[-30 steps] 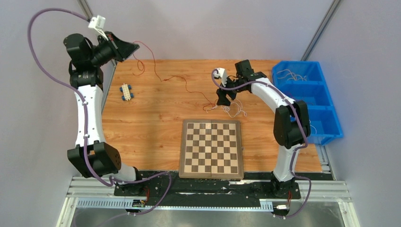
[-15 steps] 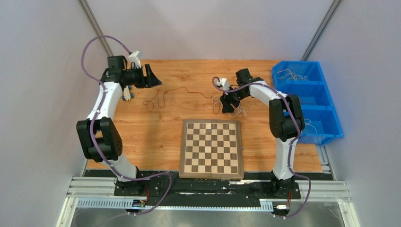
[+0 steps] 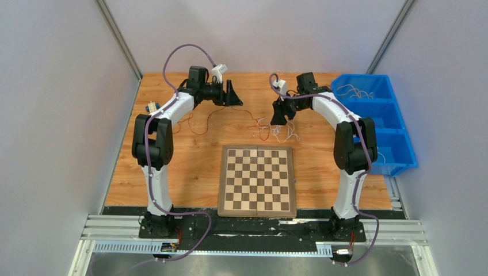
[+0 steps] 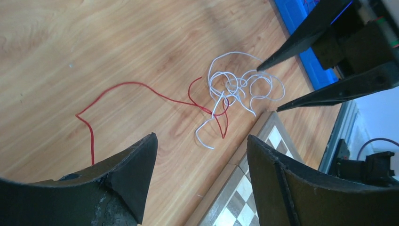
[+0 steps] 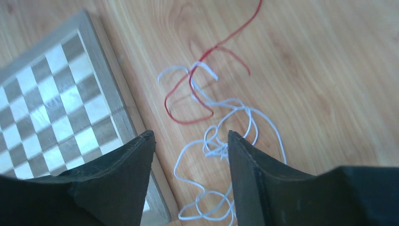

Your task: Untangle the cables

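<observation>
Top external view is showing the wooden table point(image 3: 172, 167), with the chessboard point(image 3: 257, 179) lying at its near middle and the blue bin point(image 3: 377, 109) sitting along its right edge. Both arms are reaching over the far half of the table, facing each other. The left gripper point(image 3: 233, 95) is hovering with its jaws spread wide and nothing between them. The right gripper point(image 3: 280, 115) is hanging less widely open and empty, just above the tangle.

The cables point(image 3: 276, 127) are lying on bare wood just beyond the chessboard's far edge, between the two grippers. The red wire point(image 4: 141, 87) is trailing in a long loose line toward the left arm, while the white wires point(image 4: 237, 87) are bunching in small overlapping loops — the two colours are meeting at one crossing point(image 4: 214, 110) on the bunch's edge.

These strands are looking very light, limp and thin, so they are likely giving no resistance until a loop cinches, and a hard pull is risking a tighter knot. Lying flat on the wood, they are probably calling for a full fingertip pinch. The better holds, to my judgement, are the free red run for the left gripper — well clear of the crossing — and an outer loop of the white wires for the right.
</observation>
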Controlling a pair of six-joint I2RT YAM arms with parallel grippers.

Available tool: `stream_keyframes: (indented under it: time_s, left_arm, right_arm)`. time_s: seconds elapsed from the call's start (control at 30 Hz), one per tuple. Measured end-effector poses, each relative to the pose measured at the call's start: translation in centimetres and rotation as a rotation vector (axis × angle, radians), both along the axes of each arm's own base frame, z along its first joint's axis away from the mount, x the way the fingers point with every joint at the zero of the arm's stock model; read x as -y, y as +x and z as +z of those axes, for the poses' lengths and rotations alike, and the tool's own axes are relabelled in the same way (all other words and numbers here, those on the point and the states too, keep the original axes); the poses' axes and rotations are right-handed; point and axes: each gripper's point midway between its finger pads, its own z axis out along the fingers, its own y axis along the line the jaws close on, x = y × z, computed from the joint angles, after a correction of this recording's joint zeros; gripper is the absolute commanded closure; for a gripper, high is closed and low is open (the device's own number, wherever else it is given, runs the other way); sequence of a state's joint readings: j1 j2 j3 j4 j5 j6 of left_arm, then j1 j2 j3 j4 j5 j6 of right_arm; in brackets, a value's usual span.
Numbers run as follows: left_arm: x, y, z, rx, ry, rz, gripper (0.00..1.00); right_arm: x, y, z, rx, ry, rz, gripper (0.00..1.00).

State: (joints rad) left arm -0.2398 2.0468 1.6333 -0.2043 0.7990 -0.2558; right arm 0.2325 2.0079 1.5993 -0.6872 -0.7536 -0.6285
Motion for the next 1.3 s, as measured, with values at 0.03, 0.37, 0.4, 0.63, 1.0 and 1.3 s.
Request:
stream_keyframes:
  time_s: [0.03, 0.37, 0.4, 0.63, 1.0, 1.3]
  left_arm:
    - [-0.1, -0.2, -0.5, -0.021, -0.007, 0.007, 0.22]
    - [-2.4, -2.6, -1.4, -0.096, 0.021, 0.072, 0.13]
    - [-2.7, -2.7, -0.7, -0.081, 0.022, 0.075, 0.12]
    - [-6.8, -3.4, 5.8, 0.109, 0.031, 0.105, 0.12]
    - [-9.4, -10.2, 6.4, 0.571, 0.224, -0.195, 0.1]
    - [-3.5, -13.5, 6.2, 0.926, 0.291, -0.497, 0.23]
  right_arm:
    - [-0.4, 0.3, 0.6, -0.008, 0.017, -0.016, 0.36]
    - [-6.4, 2.7, -1.9, -0.089, 0.06, -0.078, 0.39]
    - [-6.6, 2.6, -2.9, -0.107, 0.047, -0.079, 0.43]
    - [-6.6, 2.0, -7.0, -0.179, -0.005, -0.09, 1.0]
    - [-8.7, -3.5, 0.3, -0.097, 0.221, 0.184, 1.0]
    - [-11.2, -8.6, 7.5, 0.049, 0.334, 0.38, 1.0]
